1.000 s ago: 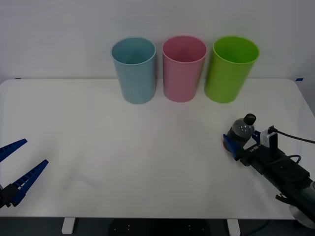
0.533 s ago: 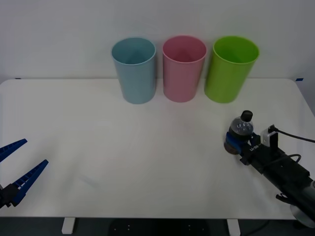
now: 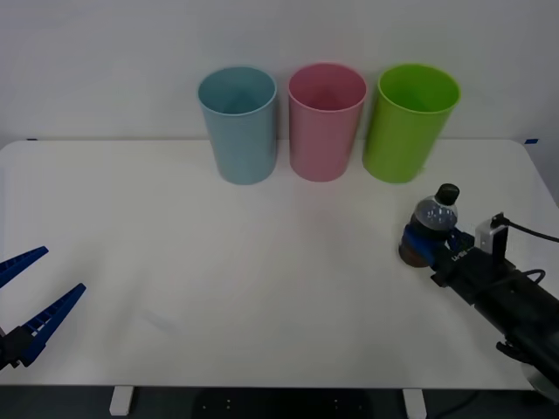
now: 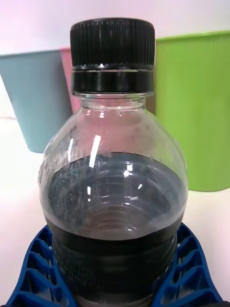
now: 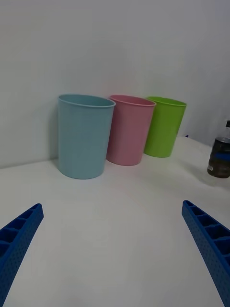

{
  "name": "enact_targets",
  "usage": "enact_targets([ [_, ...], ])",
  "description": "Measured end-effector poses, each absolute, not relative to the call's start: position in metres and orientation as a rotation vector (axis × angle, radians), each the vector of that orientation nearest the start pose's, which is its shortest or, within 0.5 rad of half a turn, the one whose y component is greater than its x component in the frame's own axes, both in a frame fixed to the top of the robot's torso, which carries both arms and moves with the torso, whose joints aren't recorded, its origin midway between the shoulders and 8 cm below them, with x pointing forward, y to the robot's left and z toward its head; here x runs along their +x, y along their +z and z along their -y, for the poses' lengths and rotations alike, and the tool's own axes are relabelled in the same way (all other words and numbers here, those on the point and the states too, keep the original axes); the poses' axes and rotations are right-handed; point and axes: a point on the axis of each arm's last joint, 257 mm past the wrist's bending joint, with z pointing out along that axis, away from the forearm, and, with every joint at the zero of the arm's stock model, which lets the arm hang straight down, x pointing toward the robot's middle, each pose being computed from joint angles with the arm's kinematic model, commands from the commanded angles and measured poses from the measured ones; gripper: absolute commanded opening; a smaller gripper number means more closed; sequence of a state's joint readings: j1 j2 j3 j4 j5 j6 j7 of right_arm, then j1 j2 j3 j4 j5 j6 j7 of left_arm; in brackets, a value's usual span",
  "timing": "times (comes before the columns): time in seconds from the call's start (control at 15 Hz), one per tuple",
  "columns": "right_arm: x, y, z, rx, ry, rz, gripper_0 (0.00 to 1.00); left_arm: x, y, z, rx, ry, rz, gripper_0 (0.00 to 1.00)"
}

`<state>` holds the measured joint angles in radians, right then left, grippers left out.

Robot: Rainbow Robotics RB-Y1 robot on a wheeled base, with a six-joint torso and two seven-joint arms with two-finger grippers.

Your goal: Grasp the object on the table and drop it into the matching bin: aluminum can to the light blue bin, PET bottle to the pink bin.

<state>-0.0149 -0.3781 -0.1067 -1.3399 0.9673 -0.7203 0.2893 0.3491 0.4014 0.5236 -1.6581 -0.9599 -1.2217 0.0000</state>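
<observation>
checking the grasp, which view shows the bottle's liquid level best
The right wrist view: the PET bottle is close up between the right gripper's blue fingers, liquid line clear below the shoulder. Front view shows it small; left wrist view shows it far off.

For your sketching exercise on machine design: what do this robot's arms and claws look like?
Both claws have bright blue ribbed plastic fingers with open lattice cells: the left claw and the right claw. The right arm is black and blocky, with a small white box and a black cable.

The PET bottle's (image 4: 114,192) middle is held between the right end effector's (image 4: 117,273) fingers (image 4: 36,268).
</observation>
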Motion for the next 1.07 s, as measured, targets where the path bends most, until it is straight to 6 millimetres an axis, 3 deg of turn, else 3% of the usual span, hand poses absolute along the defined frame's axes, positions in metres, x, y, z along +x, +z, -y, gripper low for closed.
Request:
enact_targets([
  [0.33, 0.498, -0.204, 0.243, -0.374, 0.471, -1.474, 0.00, 0.342, -0.169, -0.330, 0.465, -0.567, -1.441, 1.00],
  [1.07, 0.494, -0.083, 0.219, -0.332, 0.700, -1.363, 0.00, 0.342, -0.169, -0.330, 0.465, -0.567, -1.441, 1.00],
])
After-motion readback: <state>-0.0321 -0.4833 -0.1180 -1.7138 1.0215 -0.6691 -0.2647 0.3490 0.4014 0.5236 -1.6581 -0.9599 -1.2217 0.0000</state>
